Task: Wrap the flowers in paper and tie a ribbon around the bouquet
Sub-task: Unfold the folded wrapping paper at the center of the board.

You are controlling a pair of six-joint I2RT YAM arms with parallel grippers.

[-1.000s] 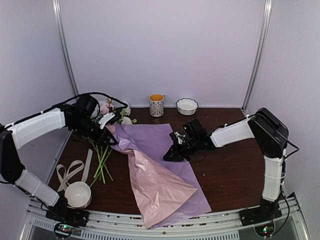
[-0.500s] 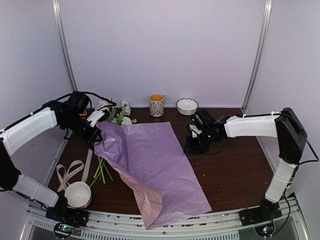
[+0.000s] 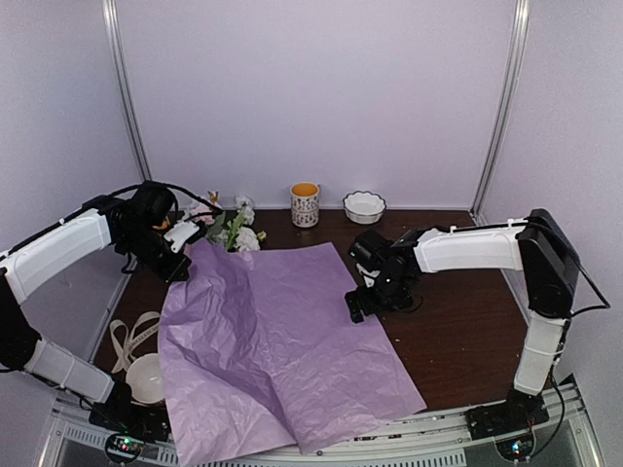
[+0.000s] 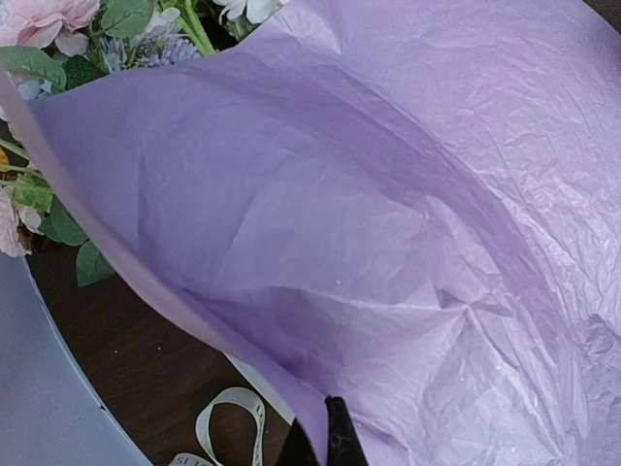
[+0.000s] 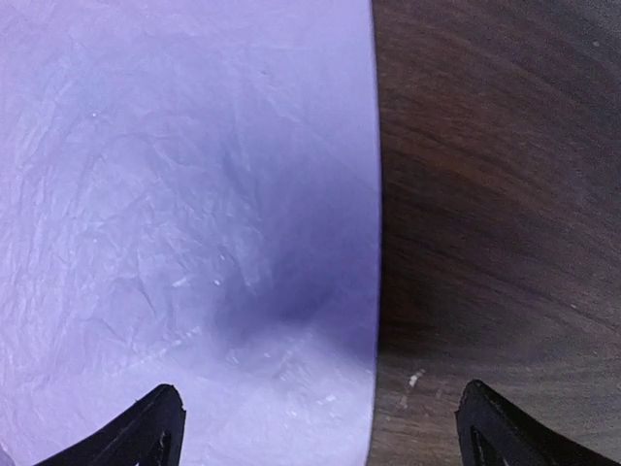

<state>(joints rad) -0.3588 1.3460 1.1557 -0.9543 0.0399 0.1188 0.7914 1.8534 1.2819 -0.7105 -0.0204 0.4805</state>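
Left pincer [image 4: 327,435]: clamped on paper [image 3: 282,331] corner, lilac face up. Right pincer [image 5: 320,427]: jaws wide apart over paper edge.

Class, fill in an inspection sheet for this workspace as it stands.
Surface: dark wooden table, bare at right.
Job's things: paper spread lilac side up; flowers at its far-left corner; ribbon left of it.
Clutter: white bowl partly under paper; cup, scalloped bowl at back.
Grippers: left gripper shut on paper's corner; right gripper open over paper's right edge.
Cables: black cable looping over left arm.
Surroundings: pale walls, metal posts.
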